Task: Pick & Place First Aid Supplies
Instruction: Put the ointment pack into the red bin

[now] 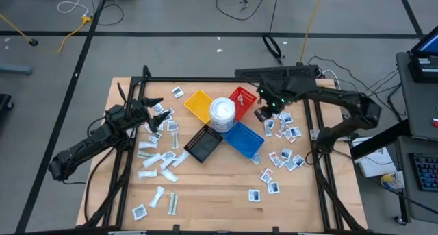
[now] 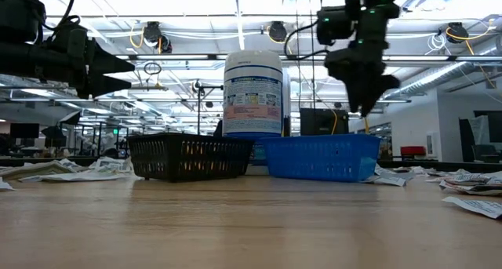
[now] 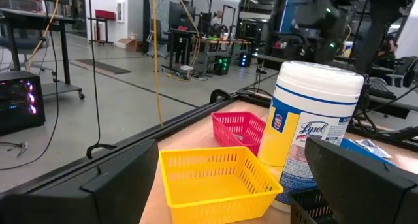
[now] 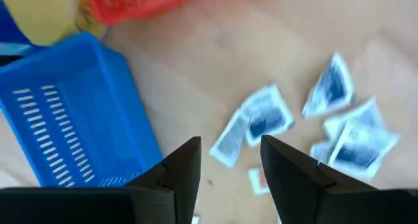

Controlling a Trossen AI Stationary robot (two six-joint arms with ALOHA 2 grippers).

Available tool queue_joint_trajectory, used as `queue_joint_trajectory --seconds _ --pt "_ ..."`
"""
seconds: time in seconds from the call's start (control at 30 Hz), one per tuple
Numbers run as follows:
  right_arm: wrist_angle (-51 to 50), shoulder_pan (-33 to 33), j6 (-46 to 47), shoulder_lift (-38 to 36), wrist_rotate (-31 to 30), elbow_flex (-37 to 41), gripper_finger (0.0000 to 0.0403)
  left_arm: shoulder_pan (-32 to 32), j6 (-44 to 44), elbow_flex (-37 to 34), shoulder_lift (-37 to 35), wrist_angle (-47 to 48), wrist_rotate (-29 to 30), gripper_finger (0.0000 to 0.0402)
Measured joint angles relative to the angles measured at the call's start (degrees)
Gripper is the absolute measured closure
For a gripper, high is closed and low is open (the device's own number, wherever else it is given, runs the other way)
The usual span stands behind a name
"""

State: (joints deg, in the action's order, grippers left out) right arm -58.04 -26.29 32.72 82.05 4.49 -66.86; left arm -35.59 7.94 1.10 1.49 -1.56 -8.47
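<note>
The first aid supplies are small flat white packets. Pale wrapped strips lie scattered on the left of the table [image 1: 159,159], and square packets with blue print lie on the right [image 1: 286,158]. My right gripper [image 1: 263,114] hangs open above the table between the blue tray [image 1: 244,139] and the nearest blue-printed packets [image 4: 264,116], fingers pointing down [image 4: 230,160], holding nothing. In the low view it hovers [image 2: 365,96] well above the blue tray [image 2: 318,157]. My left gripper [image 1: 154,112] is lifted, wide open [image 3: 228,185], and points level toward the yellow tray [image 3: 212,175].
Four trays sit around a white lidded tub [image 1: 222,112] at the table's middle: yellow [image 1: 198,105], red [image 1: 243,96], blue, and black [image 1: 203,144]. More packets lie near the near edge [image 1: 263,187]. A dark frame [image 1: 205,79] runs along the far edge.
</note>
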Motion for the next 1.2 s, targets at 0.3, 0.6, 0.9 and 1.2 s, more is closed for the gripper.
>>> queue_joint_trajectory --seconds 0.3,0.6,0.9,1.2 --pt "-0.61 2.10 14.72 -10.87 0.04 11.17 0.0258 0.00 0.00 0.00 0.01 -0.02 -0.02 0.0009" --pt "-1.32 2.10 17.57 -12.81 -1.81 13.33 0.0259 0.02 0.00 0.00 -0.01 0.00 -0.01 0.0009" --pt "5.60 3.60 20.73 -10.28 -3.96 21.08 0.0259 0.02 0.00 0.00 -0.01 0.00 -0.01 0.0009" --pt "14.70 4.20 22.74 -6.02 -5.49 27.50 0.0259 0.00 0.00 -0.01 -0.01 -0.01 -0.02 0.0009"
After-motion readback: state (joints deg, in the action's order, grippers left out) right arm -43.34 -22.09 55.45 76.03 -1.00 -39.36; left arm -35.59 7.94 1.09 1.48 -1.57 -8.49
